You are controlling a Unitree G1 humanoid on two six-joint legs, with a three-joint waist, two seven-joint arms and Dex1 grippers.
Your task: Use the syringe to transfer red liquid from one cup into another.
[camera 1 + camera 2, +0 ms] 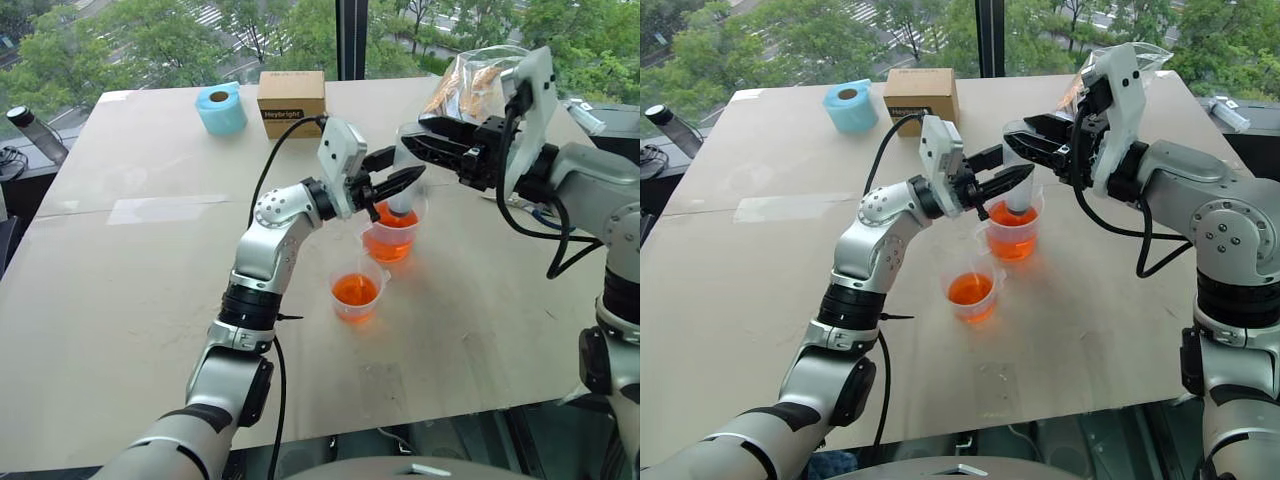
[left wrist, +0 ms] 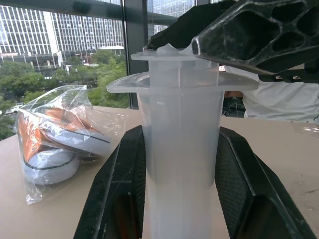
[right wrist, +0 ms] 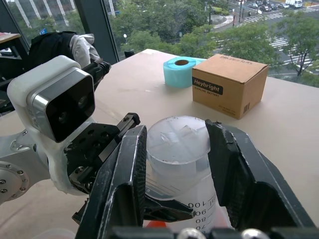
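The syringe (image 1: 403,200) stands upright with its nozzle down in the taller nested cup stack (image 1: 392,243), which holds red liquid (image 1: 388,240). My left gripper (image 1: 405,183) is shut on the clear barrel, its fingers (image 2: 119,189) pressed on either side. My right gripper (image 1: 407,140) comes in from the right at the syringe's top. In the right wrist view it (image 3: 177,149) is shut on the plunger's round cap (image 3: 178,137). The shorter single cup (image 1: 356,292) stands just in front of the stack, apart from it, with red liquid in its bottom.
A blue tape roll (image 1: 221,108) and a cardboard box (image 1: 291,102) sit at the table's far edge. A clear plastic bag (image 1: 475,85) lies at the far right behind my right gripper. A dark-capped bottle (image 1: 33,130) stands off the table's left side.
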